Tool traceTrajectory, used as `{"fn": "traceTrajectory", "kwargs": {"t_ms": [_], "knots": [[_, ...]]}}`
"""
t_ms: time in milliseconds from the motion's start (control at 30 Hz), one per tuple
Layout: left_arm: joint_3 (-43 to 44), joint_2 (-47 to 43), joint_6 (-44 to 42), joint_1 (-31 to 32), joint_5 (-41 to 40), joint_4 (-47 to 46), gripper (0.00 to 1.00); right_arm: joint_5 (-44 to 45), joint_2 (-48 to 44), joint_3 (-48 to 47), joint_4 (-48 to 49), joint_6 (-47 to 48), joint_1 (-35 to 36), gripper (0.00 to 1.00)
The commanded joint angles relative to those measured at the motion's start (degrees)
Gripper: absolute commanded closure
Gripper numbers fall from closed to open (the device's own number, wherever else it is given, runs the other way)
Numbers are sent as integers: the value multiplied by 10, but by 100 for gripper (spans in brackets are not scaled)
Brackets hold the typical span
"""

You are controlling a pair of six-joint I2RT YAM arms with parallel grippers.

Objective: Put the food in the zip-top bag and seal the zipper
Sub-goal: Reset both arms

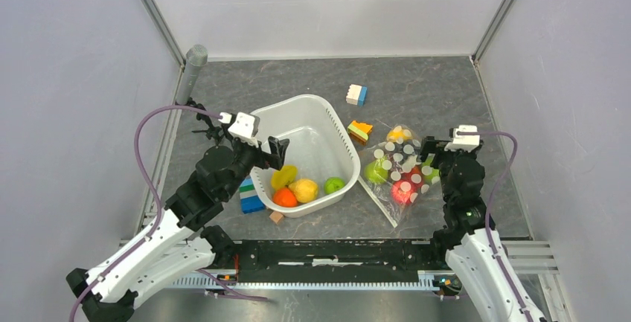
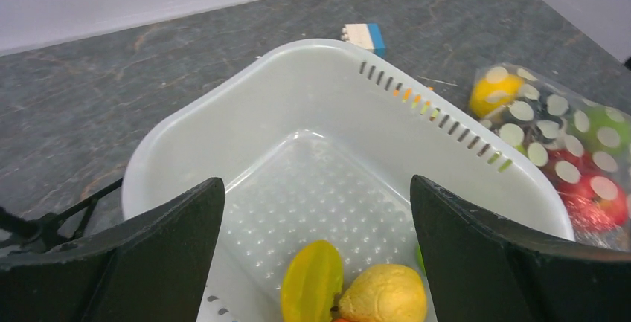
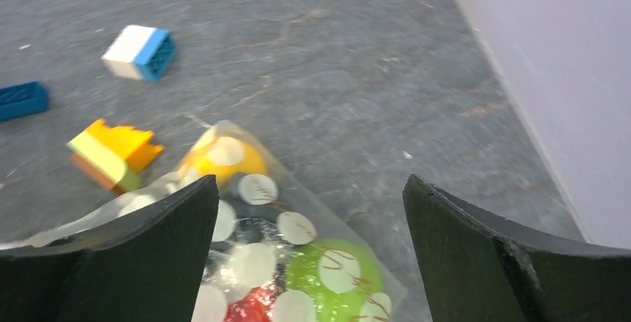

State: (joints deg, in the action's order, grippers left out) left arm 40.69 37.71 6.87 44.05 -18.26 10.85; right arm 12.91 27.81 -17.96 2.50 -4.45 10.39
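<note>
Under the black right gripper [image 3: 311, 188] the clear zip-top bag [image 3: 298, 227] carries white polka dots over a bright green apple [image 3: 335, 270], a red fruit [image 3: 249, 303] and a yellow fruit [image 3: 223, 160]. Ahead of the black left gripper [image 2: 316, 188], the white tub [image 2: 298, 106] holds a yellow lemon [image 2: 383, 296] and a yellow-green fruit [image 2: 312, 281]. The table [image 2: 111, 91] is dark grey, veined with paler, rusty streaks.

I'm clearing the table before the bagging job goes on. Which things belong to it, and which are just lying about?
Part of the job: dotted bag, partly filled; its white zipper strip; lemon, orange, green apple and yellow-green fruit in the tub.

Lying about: the tub itself; white-and-blue block; orange-and-yellow block; blue blocks beside the tub; wooden cube.
</note>
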Motion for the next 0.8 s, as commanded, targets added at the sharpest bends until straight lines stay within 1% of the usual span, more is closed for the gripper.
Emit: {"fn": "traceTrajectory", "kwargs": {"t_ms": [0, 67, 133, 200, 367, 433, 567, 633, 700, 767], "knots": [[7, 2, 23, -3, -96, 12, 0, 164, 5, 0, 14, -37, 0, 2], [11, 12, 22, -4, -124, 19, 0, 200, 11, -10, 0, -36, 0, 2], [21, 22, 20, -11, -129, 29, 0, 233, 15, -21, -9, -37, 0, 2], [37, 31, 24, -26, -125, 43, 0, 242, 17, -27, -10, -24, 0, 2], [81, 57, 44, -110, -39, 91, 0, 223, 16, -33, -10, -4, 0, 2], [90, 59, 54, -147, -18, 101, 0, 218, 17, -35, -10, -3, 0, 2], [107, 60, 75, -226, 70, 125, 0, 206, 16, -40, -15, 6, 0, 2], [110, 67, 81, -254, 94, 134, 0, 200, 15, -45, -20, 8, 0, 2], [114, 71, 77, -259, 88, 147, 0, 194, 15, -53, -24, 11, 0, 2], [109, 65, 83, -259, 55, 152, 0, 186, 15, -60, -24, 17, 0, 2]]}}
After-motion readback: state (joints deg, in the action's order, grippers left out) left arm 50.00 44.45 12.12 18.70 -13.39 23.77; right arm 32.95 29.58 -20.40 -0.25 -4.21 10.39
